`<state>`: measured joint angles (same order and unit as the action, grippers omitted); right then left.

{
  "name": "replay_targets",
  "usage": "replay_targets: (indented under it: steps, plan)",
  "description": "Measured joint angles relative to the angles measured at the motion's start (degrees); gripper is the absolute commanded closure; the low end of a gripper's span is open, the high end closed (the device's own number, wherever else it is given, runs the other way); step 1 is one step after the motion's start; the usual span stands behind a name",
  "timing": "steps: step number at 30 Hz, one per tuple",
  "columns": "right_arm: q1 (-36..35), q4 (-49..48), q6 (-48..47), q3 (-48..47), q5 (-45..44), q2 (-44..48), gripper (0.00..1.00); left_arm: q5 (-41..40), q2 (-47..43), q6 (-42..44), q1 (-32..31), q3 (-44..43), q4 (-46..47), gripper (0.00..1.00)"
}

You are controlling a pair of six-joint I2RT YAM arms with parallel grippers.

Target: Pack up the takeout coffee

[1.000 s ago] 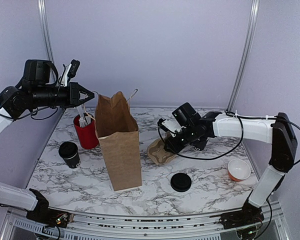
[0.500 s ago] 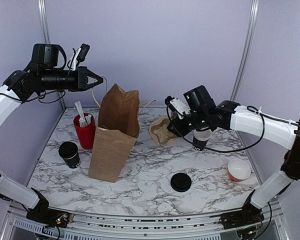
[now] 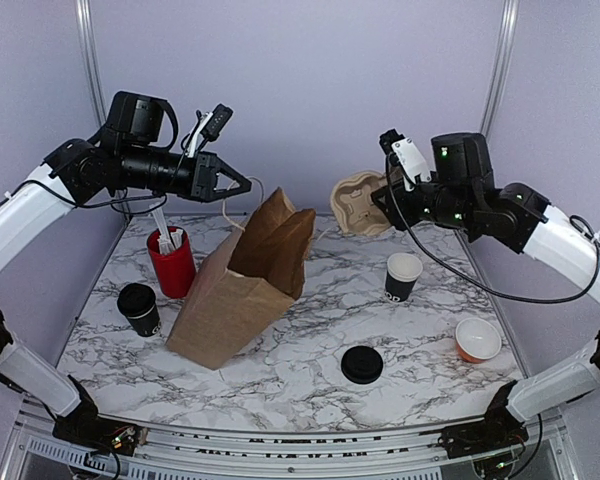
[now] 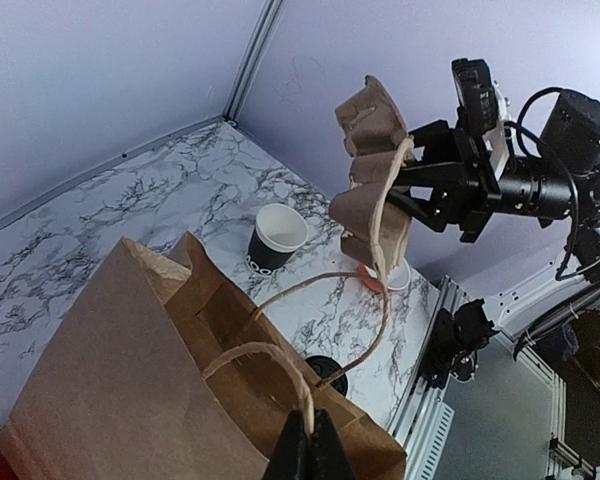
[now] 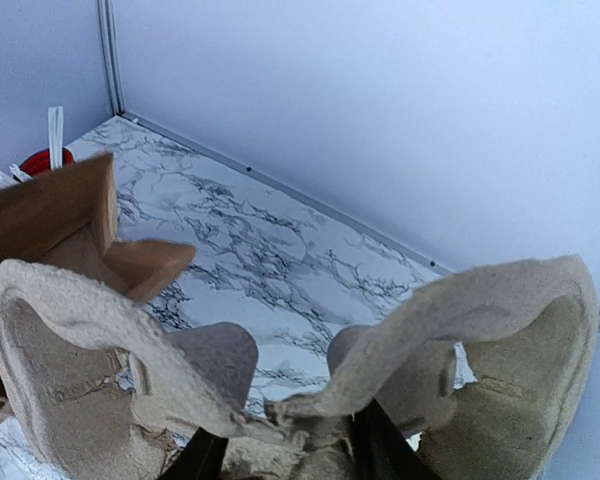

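The takeout coffee [image 3: 139, 308], a small all-black cup, stands on the marble at the left, in front of the red holder [image 3: 171, 264]; neither wrist view shows it. My left gripper [image 3: 244, 187] [image 4: 309, 442] is shut on one twine handle [image 4: 270, 358] of the brown paper bag [image 3: 242, 285] [image 4: 120, 370], which hangs tilted with its mouth up and to the right. My right gripper [image 3: 382, 206] [image 5: 280, 452] is shut on a pulp cup carrier [image 3: 357, 204] [image 5: 100, 340] [image 4: 373, 170], held high in the air right of the bag.
A black cup with a white upper part [image 3: 402, 276] [image 4: 277, 237] stands right of centre. A flat black lid [image 3: 362, 364] lies at the front middle and an orange bowl [image 3: 477, 340] at the right. White sticks poke out of the red holder.
My left gripper moved right with the handle, tipping the bag. My right gripper lifted the carrier off the table, bringing the white-topped cup into full view.
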<state>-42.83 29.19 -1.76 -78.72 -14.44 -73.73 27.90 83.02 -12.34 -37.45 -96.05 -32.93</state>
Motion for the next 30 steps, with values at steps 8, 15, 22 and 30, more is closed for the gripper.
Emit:
replay_targets:
  steps: [8,15,22,30]
  plan:
    - [0.0,-3.8,-1.9,-2.9,5.6,1.7,0.63,0.0,1.8,-0.3,-5.1,-1.7,0.2,1.00]
    - [-4.5,-9.6,-1.7,1.6,13.6,1.9,0.63,-1.1,2.1,-1.6,-5.7,-1.7,1.2,1.00]
    - [-9.6,-19.3,-1.4,13.6,24.8,2.0,0.63,-1.4,2.1,-2.3,-6.8,-1.7,1.8,1.00]
    - [-9.6,-25.9,-1.3,17.1,33.4,1.1,0.63,-1.4,2.1,-2.3,-7.3,-1.7,1.8,1.00]
